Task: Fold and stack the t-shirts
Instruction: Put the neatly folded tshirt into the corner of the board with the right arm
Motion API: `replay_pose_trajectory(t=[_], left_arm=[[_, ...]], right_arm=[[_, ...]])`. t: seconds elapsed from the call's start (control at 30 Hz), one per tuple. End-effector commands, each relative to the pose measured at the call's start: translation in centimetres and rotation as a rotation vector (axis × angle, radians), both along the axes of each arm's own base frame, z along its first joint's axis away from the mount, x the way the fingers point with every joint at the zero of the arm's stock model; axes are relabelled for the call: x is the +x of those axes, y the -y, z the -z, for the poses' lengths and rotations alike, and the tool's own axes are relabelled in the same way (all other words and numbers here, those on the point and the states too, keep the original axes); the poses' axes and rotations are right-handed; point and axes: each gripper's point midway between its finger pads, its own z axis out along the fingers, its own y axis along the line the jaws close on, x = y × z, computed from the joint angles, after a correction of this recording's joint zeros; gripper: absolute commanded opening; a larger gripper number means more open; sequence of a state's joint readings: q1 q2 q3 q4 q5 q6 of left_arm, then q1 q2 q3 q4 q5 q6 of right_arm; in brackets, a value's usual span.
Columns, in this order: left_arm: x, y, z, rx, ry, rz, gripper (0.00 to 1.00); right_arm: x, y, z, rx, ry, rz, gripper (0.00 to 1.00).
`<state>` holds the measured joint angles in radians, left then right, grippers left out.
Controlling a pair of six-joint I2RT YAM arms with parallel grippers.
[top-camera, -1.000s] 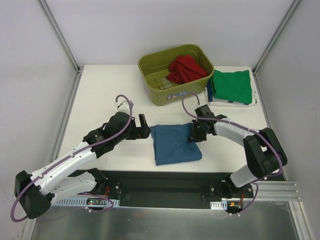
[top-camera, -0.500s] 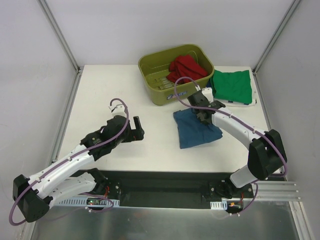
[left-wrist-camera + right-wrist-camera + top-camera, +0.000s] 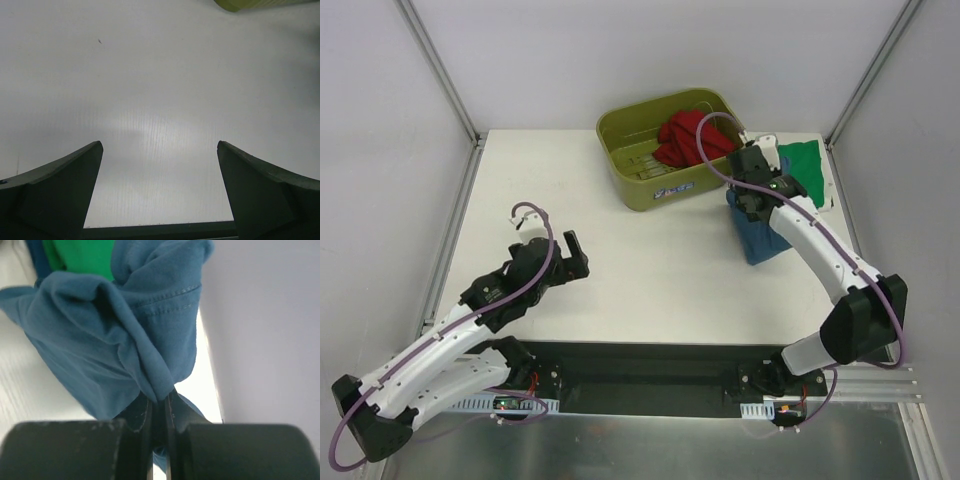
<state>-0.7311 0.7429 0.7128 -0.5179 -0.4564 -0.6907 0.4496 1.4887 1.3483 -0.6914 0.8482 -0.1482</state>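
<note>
White table, matte, faintly ribbed up close; most of the top bare from the left edge to the centre.

Far edge, middle: olive-green tub sits flat on the surface, turned slightly askew to the edge.

Far right corner: green t-shirt lying flat and folded, with a white edge showing under it toward the right edge.

Just nearer than that, by the right edge: teal-blue t-shirt, bunched and raised. Its low end is down at the surface; contact cannot be told.
</note>
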Motion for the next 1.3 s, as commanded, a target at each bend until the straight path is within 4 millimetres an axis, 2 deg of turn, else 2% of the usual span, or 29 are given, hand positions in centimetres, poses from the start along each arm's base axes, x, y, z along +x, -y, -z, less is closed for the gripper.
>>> replay_pose_trajectory(t=[0.0, 0.13, 0.37, 0.43, 0.47, 0.53, 0.57, 0.67, 1.07, 1.27], left_arm=[[0.2, -2.3, -1.7, 0.02, 0.065, -0.092, 0.99], [0.3, -3.0, -2.3, 0.021, 0.088, -0.119, 0.99], [0.6, -3.0, -1.7, 0.039, 0.054, -0.141, 0.99], [0.9, -2.9, -1.5, 0.052, 0.042, -0.142, 0.99], [1.0, -2.9, -1.3, 0.061, 0.033, -0.145, 0.99], [1.1, -2.9, -1.3, 0.068, 0.03, -0.149, 0.99], [1.3, -2.9, -1.1, 0.076, 0.021, -0.152, 0.99], [1.5, -3.0, -1.1, 0.076, 0.016, -0.175, 0.99], [1.6, -4.3, -1.6, 0.051, 0.049, -0.249, 0.99], [1.5, -4.5, -1.5, 0.052, 0.043, -0.255, 0.99]], right_arm=[[0.6, 1.6, -7.1, 0.005, 0.126, -0.01, 0.01], [1.4, 2.5, -9.7, 0.004, 0.151, -0.019, 0.01], [2.8, 4.3, -13.5, 0.047, 0.191, 0.023, 0.01], [3.2, 5.2, -13.6, 0.047, 0.174, 0.044, 0.01], [3.4, 5.4, -14.8, 0.06, 0.203, 0.048, 0.01], [3.9, 6.0, -14.8, 0.067, 0.193, 0.062, 0.01], [4.1, 6.2, -15.7, 0.075, 0.214, 0.066, 0.01], [5.3, 6.2, -16.3, 0.089, 0.237, 0.055, 0.01], [11.2, 4.6, -16.5, 0.237, 0.332, 0.04, 0.01], [13.8, 5.0, -13.8, 0.31, 0.327, 0.067, 0.01]])
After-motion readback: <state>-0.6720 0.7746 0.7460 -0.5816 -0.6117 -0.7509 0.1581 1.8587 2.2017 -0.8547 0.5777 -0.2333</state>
